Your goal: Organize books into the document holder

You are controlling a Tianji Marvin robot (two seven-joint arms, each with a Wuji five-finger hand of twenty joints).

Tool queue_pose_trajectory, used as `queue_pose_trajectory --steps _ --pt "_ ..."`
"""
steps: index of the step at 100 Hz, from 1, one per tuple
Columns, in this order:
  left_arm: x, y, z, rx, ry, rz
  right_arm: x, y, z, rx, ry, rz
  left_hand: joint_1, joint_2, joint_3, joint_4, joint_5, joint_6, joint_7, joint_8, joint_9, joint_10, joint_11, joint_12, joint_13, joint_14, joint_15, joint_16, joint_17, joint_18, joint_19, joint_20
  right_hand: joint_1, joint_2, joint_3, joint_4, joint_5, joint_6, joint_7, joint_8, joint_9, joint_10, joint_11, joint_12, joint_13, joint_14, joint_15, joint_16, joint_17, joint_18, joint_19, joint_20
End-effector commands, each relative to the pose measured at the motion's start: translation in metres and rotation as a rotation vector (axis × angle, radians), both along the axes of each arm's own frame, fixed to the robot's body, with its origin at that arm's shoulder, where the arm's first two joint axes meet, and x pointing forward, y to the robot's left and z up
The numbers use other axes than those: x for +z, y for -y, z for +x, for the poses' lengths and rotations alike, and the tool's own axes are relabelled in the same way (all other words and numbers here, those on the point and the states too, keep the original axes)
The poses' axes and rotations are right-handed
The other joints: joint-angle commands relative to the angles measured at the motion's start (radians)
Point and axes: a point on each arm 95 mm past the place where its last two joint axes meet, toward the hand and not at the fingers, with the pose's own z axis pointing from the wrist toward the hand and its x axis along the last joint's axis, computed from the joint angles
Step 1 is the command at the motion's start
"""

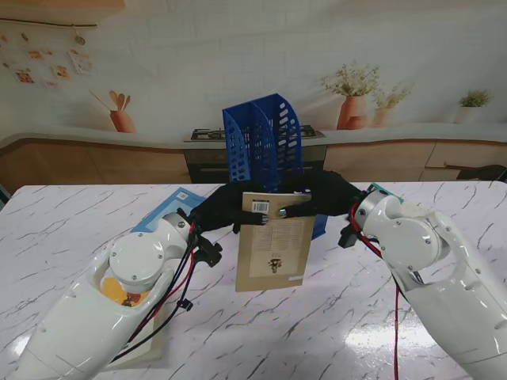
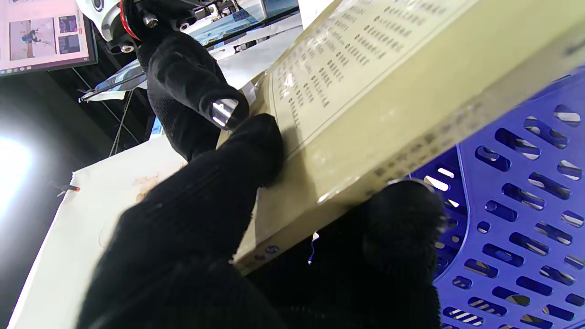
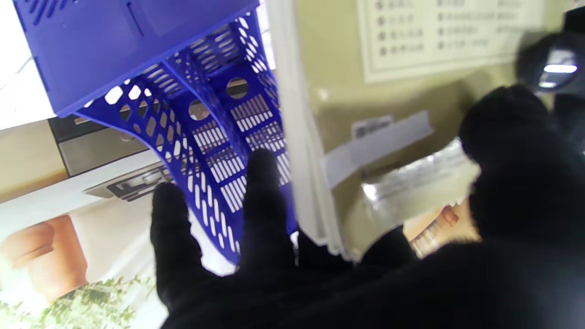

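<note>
Tan book point(image 1: 274, 241) gripped at top by left hand point(image 1: 222, 207), right hand point(image 1: 321, 199) closing on it, before blue holder point(image 1: 264, 141).

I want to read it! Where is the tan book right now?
In the stand's view the tan book hangs mid-table, held by the left hand, the right hand closing on it, just before the blue document holder.

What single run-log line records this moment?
stage: lifting | left hand: on tan book | right hand: closing on same book | blue document holder: behind, book not inserted

White marble table point(image 1: 63, 229); blue document holder point(image 1: 265, 138) stands upright at far middle; blue book point(image 1: 168, 207) lies flat on left.
</note>
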Motion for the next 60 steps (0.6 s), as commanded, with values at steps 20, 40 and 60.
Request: queue_pose_trajectory --steps 20,40,60 --pt "0.0076 0.0042 0.002 -0.016 0.032 -0.015 -0.0051 0.0008 0.0005 0.07 -0.069 -0.002 0.15 0.107 0.15 0.022 0.047 -0.175 0.063 0.076 0.009 -0.048 0.024 0.02 0.052 -0.016 0.133 0.034 -0.015 -0.107 0.088 0.014 0.077 -0.039 0.026 0.03 0.098 -0.025 0.125 0.121 0.155 -0.036 0.166 0.16 0.246 -0.069 0.183 0.151 0.195 -0.138 0.254 0.282" --pt "0.0067 0.0039 0.0046 -0.014 0.029 -0.005 -0.0068 -0.0007 0.0015 0.107 -0.086 0.012 0.149 0.108 0.15 0.023 0.048 -0.177 0.06 0.082 0.009 -0.051 0.023 0.021 0.052 -0.016 0.132 0.035 -0.015 -0.106 0.087 0.016 0.227 -0.042 0.061 -0.05 0.079 -0.135 0.488 0.002 0.24 -0.053 0.333 0.279 0.339 -0.092 0.391 0.261 0.339 -0.22 0.463 0.405" --pt "0.0045 0.0056 0.009 -0.011 0.022 -0.007 -0.0068 -0.0025 -0.0001 0.168 -0.103 0.025 0.15 0.108 0.148 0.024 0.049 -0.177 0.057 0.086 0.008 -0.048 0.02 0.021 0.05 -0.015 0.131 0.035 -0.017 -0.107 0.086 0.017 0.286 0.086 0.05 -0.054 0.116 -0.134 0.513 0.105 0.279 -0.036 0.465 0.368 0.408 -0.128 0.698 0.367 0.513 -0.295 0.728 0.492"
